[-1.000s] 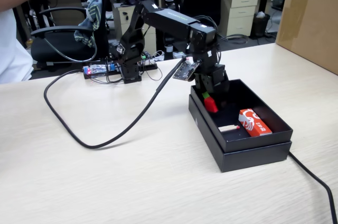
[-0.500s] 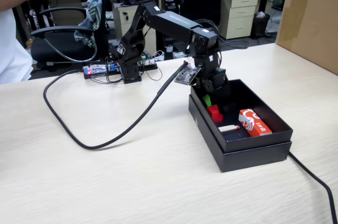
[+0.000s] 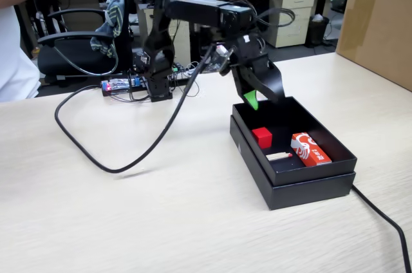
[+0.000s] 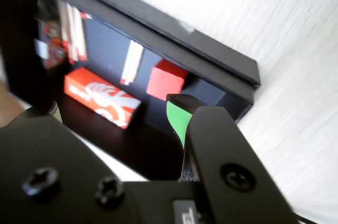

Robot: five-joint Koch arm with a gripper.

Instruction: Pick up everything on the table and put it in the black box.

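The small red cube (image 3: 262, 136) lies on the floor of the black box (image 3: 302, 186), near its back left part, next to an orange-red and white packet (image 3: 310, 149). My gripper (image 3: 261, 100) hangs open above the box's back left corner, clear of the cube, its green pad showing. In the wrist view the red cube (image 4: 166, 78) and the packet (image 4: 100, 97) lie inside the black box (image 4: 211, 55), beyond my gripper (image 4: 116, 113), whose jaws stand wide apart with nothing between them. The pale table (image 3: 161, 221) carries the box.
A thin pale stick (image 3: 279, 156) lies in the box beside the packet. A thick black cable (image 3: 116, 169) loops over the table's left half, and another (image 3: 386, 221) runs off at the front right. A big brown carton (image 3: 380, 22) stands at the right. A person (image 3: 16, 41) stands at the far left.
The gripper held the red cube low in the box, then let it go. The cube now rests on the box floor, and the gripper has risen and drawn back above the corner.
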